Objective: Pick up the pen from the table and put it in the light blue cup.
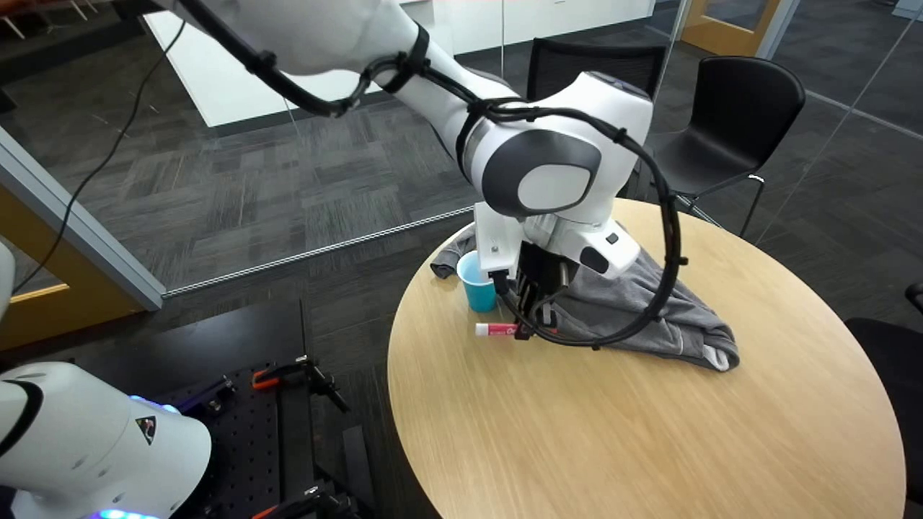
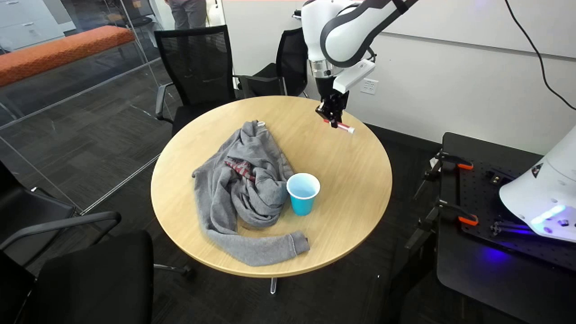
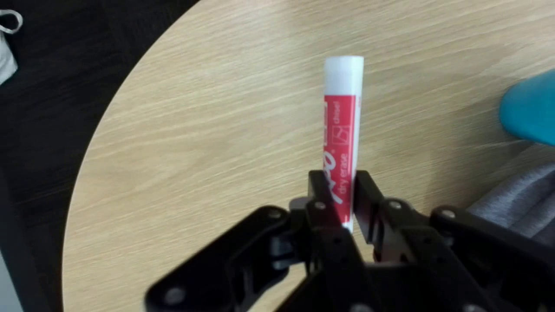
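Observation:
The pen is a red and white dry-erase marker [image 3: 341, 130]. My gripper [image 3: 339, 190] is shut on it, with one finger on each side of its lower part in the wrist view. Its white end sticks out past the fingers. In both exterior views the marker [image 1: 496, 329] [image 2: 345, 128] lies roughly level in the gripper [image 1: 530, 329] [image 2: 332, 118], held above the round wooden table [image 1: 649, 432]. The light blue cup [image 2: 302, 198] stands upright on the table, apart from the gripper. Part of the cup [image 3: 531, 108] shows at the wrist view's right edge.
A crumpled grey garment [image 2: 252, 193] lies on the table right beside the cup; one sleeve curves in front of it. Black chairs [image 2: 198, 67] stand around the table. The black robot stand [image 2: 495, 261] is beside the table across a gap.

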`<state>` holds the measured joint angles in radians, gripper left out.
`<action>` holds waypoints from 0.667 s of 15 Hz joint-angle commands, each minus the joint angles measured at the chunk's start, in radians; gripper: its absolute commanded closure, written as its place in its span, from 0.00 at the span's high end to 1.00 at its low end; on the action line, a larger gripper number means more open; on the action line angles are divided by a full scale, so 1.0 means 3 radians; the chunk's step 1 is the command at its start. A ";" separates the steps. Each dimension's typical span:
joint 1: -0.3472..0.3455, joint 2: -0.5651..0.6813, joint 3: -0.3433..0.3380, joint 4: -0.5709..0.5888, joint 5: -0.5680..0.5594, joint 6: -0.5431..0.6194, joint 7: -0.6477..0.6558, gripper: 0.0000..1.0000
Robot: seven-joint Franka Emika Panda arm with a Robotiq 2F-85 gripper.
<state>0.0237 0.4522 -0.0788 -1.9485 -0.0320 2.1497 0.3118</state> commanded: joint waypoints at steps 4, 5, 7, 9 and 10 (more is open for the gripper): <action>-0.0068 -0.0413 0.0080 -0.0387 -0.0058 -0.0024 -0.0699 0.05; -0.0075 -0.0436 0.0103 -0.0432 -0.0054 0.0000 -0.0845 0.05; -0.0114 -0.0468 0.0163 -0.0508 0.0003 0.0049 -0.1171 0.05; -0.0157 -0.0500 0.0216 -0.0566 0.0026 0.0060 -0.1518 0.05; -0.0188 -0.0523 0.0244 -0.0604 0.0023 0.0093 -0.1733 0.05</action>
<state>0.0042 0.3500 -0.0380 -2.0672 -0.0359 2.1436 -0.0581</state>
